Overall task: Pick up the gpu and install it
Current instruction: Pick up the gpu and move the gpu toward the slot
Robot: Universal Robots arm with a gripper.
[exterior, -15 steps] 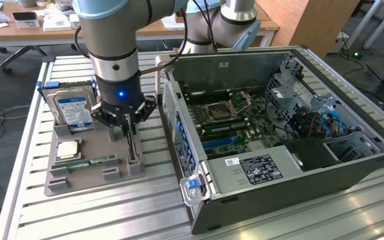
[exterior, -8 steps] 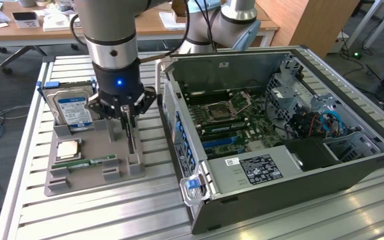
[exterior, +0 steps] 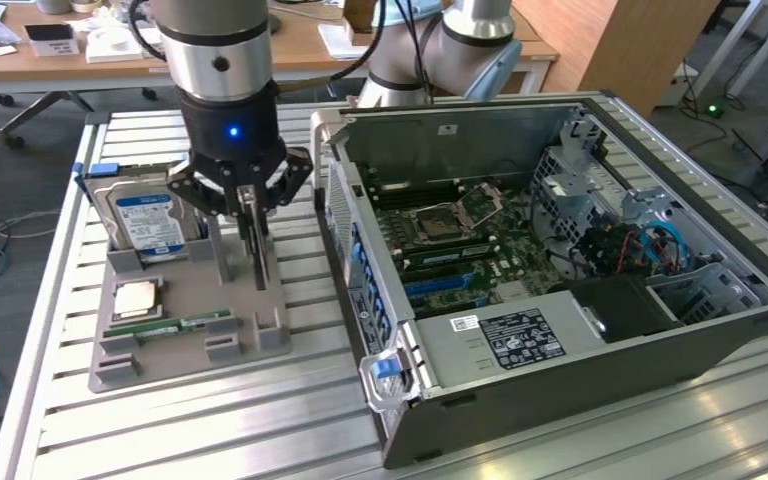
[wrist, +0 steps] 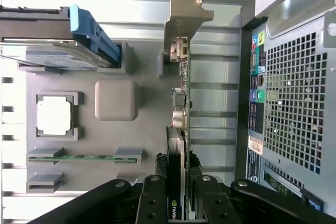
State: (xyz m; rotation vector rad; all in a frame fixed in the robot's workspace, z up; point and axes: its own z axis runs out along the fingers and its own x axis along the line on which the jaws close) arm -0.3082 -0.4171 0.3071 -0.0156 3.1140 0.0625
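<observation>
Grasping the gpu (wrist: 179, 114) edge-on, the gripper (wrist: 179, 179) stands with one finger on each face of the card, jaws closed against it near the end opposite the bracket (wrist: 184, 17); the fingers (exterior: 245, 240) point straight down from the arm (exterior: 224, 60). The gpu is held upright above the grey tray (exterior: 184, 295), on the side of the tray nearest the computer case (exterior: 598, 350); the card has left its slot. The pale metal bracket projects past the tray's edge, over the slatted table (exterior: 157, 430).

Tray contents, working outward from the card:
- a raised square block (wrist: 116, 99) just beside the gpu;
- a processor (exterior: 135, 298) lying flat in a recess;
- a narrow green memory stick (exterior: 187, 324) on edge in its holders, near the processor;
- a hard drive (exterior: 144, 220) with a blue-and-white label, standing upright at the bracket end of the tray, well apart from the gpu.

The computer case lies on its side on the table, at the exterior view's right of the tray, side panel off; the motherboard (exterior: 451, 250) faces upward inside; the perforated rear panel (wrist: 294, 103) of the case faces the tray.
</observation>
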